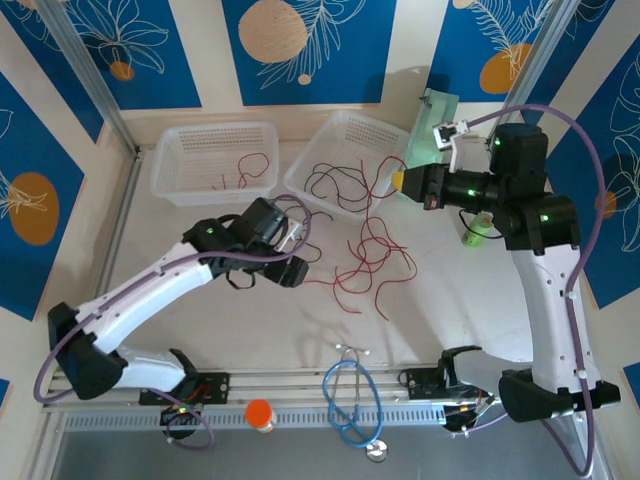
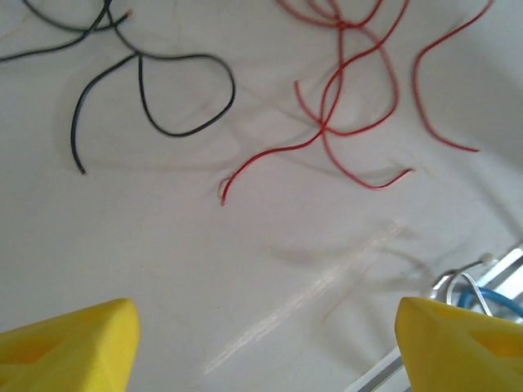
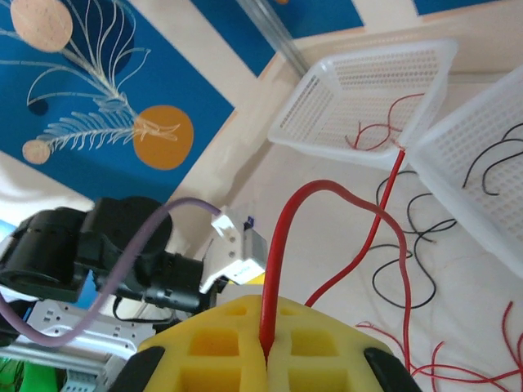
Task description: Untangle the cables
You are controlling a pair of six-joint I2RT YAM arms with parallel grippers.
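Sorting step: right hand (image 3: 265,351) clamped on 1 red cable (image 3: 278,245); left hand (image 2: 265,335), fingers apart, empty above the table (image 2: 245,269). Loose cables (image 1: 372,262) sprawl mid-table, before 2 far-edge baskets (image 1: 200,192). Draw the held cable away slowly, letting crossings slip free.

Two baskets are sitting on the table (image 1: 250,330): a left basket (image 1: 170,180) and a right basket (image 1: 360,125). One stethoscope (image 1: 330,400) and one orange cap (image 1: 259,412) are lying near. Red wires (image 1: 372,250) are overlapping, perhaps five; black wires (image 1: 330,180) are numbering about three.
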